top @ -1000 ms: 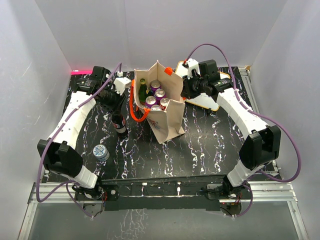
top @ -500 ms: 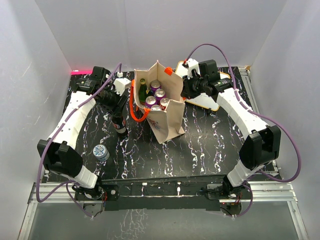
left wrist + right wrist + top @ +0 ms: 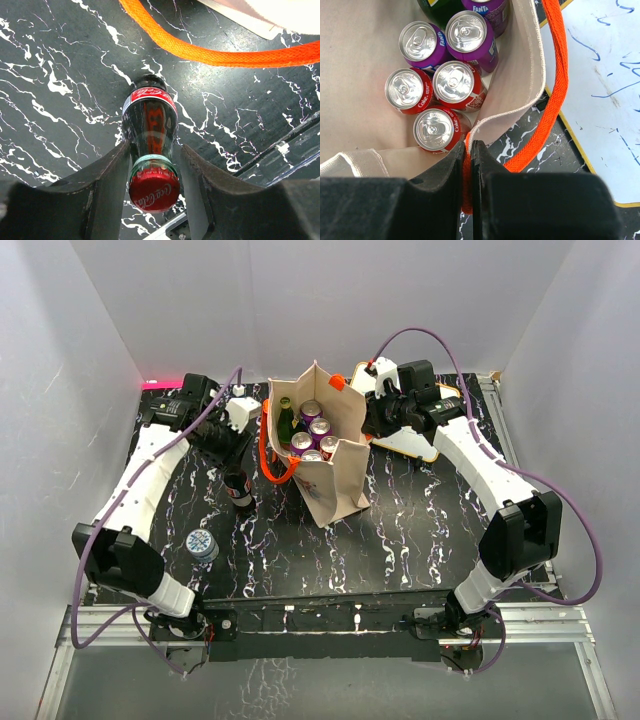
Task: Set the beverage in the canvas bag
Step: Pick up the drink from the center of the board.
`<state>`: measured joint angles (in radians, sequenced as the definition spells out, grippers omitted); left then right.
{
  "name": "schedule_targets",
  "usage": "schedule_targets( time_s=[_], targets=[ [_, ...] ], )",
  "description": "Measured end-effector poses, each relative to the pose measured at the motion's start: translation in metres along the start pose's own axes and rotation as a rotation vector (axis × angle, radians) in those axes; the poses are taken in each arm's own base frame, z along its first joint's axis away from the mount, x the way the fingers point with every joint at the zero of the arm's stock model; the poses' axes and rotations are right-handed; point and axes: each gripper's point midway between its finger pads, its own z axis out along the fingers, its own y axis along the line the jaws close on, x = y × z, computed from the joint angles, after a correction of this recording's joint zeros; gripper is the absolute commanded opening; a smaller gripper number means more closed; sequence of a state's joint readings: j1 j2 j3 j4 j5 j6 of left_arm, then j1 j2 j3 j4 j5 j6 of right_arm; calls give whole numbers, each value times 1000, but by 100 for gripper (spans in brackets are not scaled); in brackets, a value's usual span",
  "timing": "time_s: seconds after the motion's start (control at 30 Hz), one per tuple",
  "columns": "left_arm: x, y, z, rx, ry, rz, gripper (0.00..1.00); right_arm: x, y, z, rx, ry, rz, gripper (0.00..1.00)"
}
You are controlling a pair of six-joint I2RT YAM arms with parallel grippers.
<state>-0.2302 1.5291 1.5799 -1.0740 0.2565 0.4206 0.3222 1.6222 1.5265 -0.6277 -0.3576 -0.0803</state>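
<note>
Change is slight: in the top view the left arm has shifted a little since a second ago, while the bottle stands where it stood. So the lift has not begun, by my reading.

The left pincer (image 3: 155,152) straddles the neck of the Coca-Cola bottle (image 3: 150,120), one finger on each side just below the red cap. I cannot tell whether it is clamped. The bottle is smooth dark glass with a waisted body and a red label, standing upright on the black, white-veined surface (image 3: 50,75) below the pincer.

The right pincer (image 3: 468,147) has not moved and is clenched on the canvas bag (image 3: 350,75) at its rim, together with a woven orange strap (image 3: 555,85). Beyond its tips, the soft beige cloth holds the round aluminium cans (image 3: 452,85) already packed inside.
</note>
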Motion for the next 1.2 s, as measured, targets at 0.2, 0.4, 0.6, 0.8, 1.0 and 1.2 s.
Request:
schedule_targets(
  time_s=[0.2, 0.4, 0.6, 0.8, 1.0, 1.2],
  targets=[
    [0, -1, -4, -4, -8, 12, 26, 0, 0, 0, 0, 0, -1, 10],
    [0, -2, -7, 3, -8, 26, 0, 0, 0, 0, -1, -1, -1, 10],
    [-13, -7, -18, 31, -34, 29, 0, 0, 1, 0, -7, -2, -4, 15],
    [-38, -1, -43, -6, -119, 51, 0, 0, 0, 0, -8, -1, -29, 31],
    [-58, 20, -77, -85, -217, 33, 0, -3, -1, 0, -8, -1, -61, 48],
    [-88, 42, -120, -179, -345, 29, 0, -15, -3, -2, -10, -14, -102, 58]
  ],
)
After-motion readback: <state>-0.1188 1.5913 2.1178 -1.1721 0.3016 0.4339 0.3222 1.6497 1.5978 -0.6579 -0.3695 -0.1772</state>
